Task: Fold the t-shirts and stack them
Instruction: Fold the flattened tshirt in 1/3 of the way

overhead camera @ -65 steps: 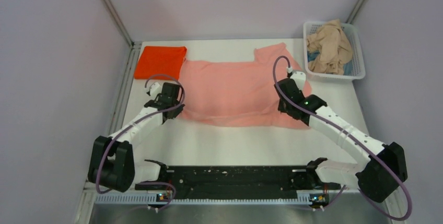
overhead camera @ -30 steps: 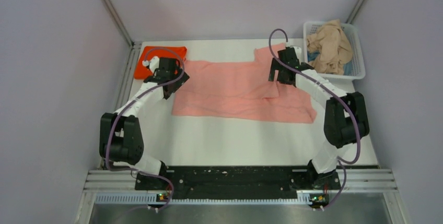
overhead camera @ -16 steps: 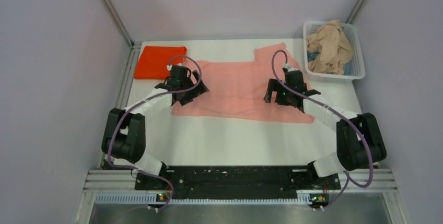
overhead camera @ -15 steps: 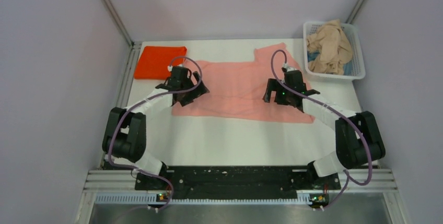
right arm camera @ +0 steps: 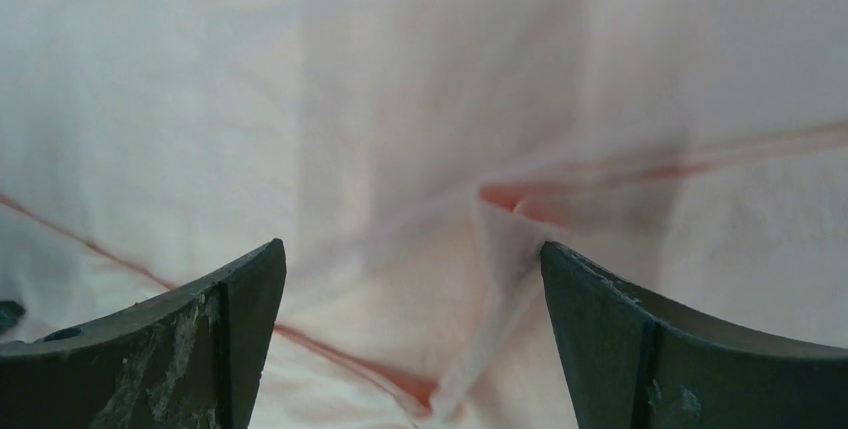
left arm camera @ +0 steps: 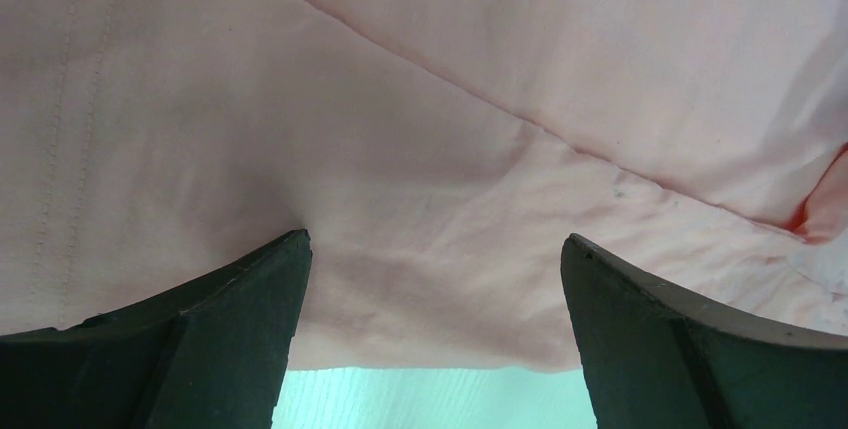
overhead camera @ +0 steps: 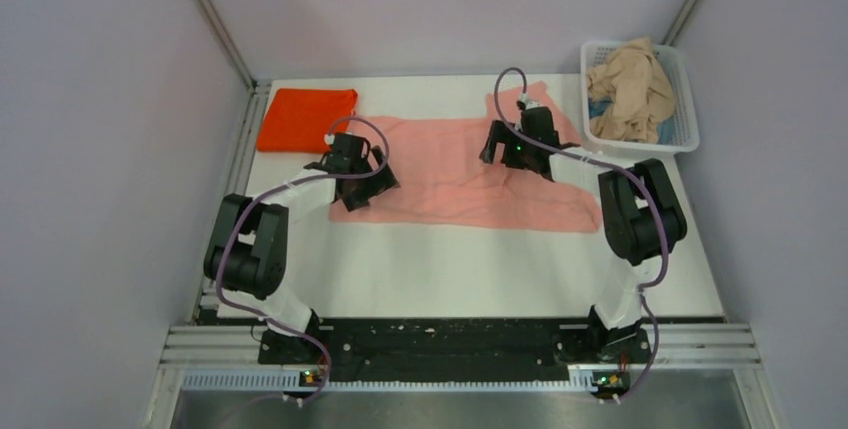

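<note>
Pink shirt [overhead camera: 450,184] now lies as a narrower band mid-table, its near hem folded over two seconds back. Left gripper [left arm camera: 435,249] and right gripper [right arm camera: 412,249] have let go and moved inward, fingers apart over the cloth, maybe touching it. Sideways fold likely next.

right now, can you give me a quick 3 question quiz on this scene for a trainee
1. True or false: the left gripper and the right gripper are both open over the salmon-pink t-shirt.
2. Where is the beige-tan t-shirt?
A. bunched in the white basket
B. spread flat between the arms
C. draped over the left arm
3. Fill in: the folded t-shirt at the far-left corner of the table is coloured ____.

Key: 1 true; 2 A; 3 orange-red
</note>
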